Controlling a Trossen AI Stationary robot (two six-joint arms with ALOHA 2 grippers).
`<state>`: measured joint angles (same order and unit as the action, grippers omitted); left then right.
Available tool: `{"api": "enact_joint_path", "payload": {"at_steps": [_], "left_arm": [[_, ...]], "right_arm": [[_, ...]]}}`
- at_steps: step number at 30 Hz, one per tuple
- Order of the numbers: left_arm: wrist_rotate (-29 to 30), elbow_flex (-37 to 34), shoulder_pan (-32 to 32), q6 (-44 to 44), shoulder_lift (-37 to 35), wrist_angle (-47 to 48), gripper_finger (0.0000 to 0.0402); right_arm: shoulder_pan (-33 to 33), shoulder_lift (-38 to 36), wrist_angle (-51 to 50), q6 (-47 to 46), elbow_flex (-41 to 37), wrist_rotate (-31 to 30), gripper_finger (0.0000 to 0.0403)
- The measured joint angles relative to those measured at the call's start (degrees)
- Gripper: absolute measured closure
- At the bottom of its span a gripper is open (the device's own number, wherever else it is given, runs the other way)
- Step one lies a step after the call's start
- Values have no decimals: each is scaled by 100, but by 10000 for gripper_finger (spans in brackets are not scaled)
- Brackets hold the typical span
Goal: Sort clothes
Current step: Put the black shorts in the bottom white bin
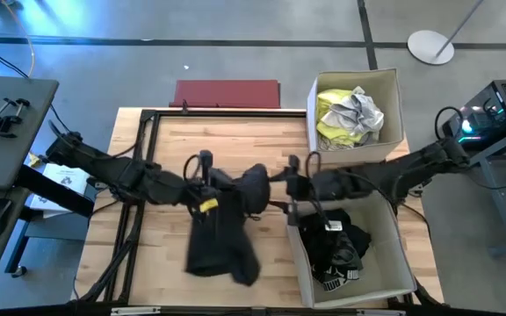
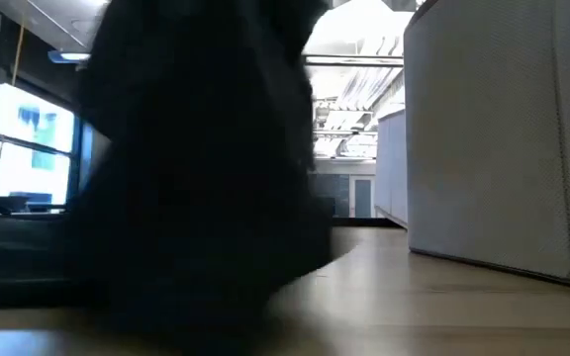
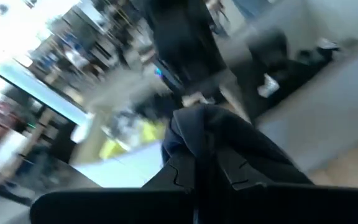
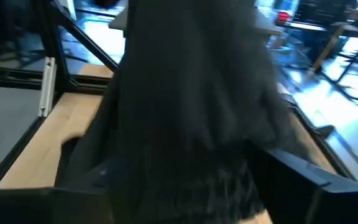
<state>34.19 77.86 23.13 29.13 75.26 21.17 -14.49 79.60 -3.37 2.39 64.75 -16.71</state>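
Gripping black garment (image 1: 222, 233), left gripper, above table (image 1: 165, 140)

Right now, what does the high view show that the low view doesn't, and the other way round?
Only the high view shows both arms, the left gripper holding the dark garment up and the right gripper open beside it, plus the far box of yellow and grey-white clothes and the red mat. Only the low view shows the room's windows and ceiling behind. Both show the hanging garment, the near white box and the wooden table.
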Motion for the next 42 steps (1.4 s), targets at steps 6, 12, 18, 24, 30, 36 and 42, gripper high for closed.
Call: {"api": "enact_joint_path", "payload": {"at_steps": [6,12,18,24,30,36,42], "left_arm": [[-72,462,-249,995,7,-471,401],[-647,748,-631,1520,44,-805,401],[-763,751,-1052,1562,86,-950,401],[-789,800,-1251,1044,281,-935,401],[-821,807,-1229,315,498,-573,387],[-1299,812,-1185,-671,337,316,305],[-1154,795,-960,-1879,-275,2153,225]], "right_arm": [[738,697,1206,106,11,1488,97],[1082,1328,2581,116,33,3002,96],[1203,1675,3538,25,22,3880,96],[1184,1684,4172,-83,-4,3226,161],[1177,1554,4440,-63,-13,2684,331],[1081,1224,4319,35,-19,2121,377],[752,431,4301,1203,-27,819,396]]}}
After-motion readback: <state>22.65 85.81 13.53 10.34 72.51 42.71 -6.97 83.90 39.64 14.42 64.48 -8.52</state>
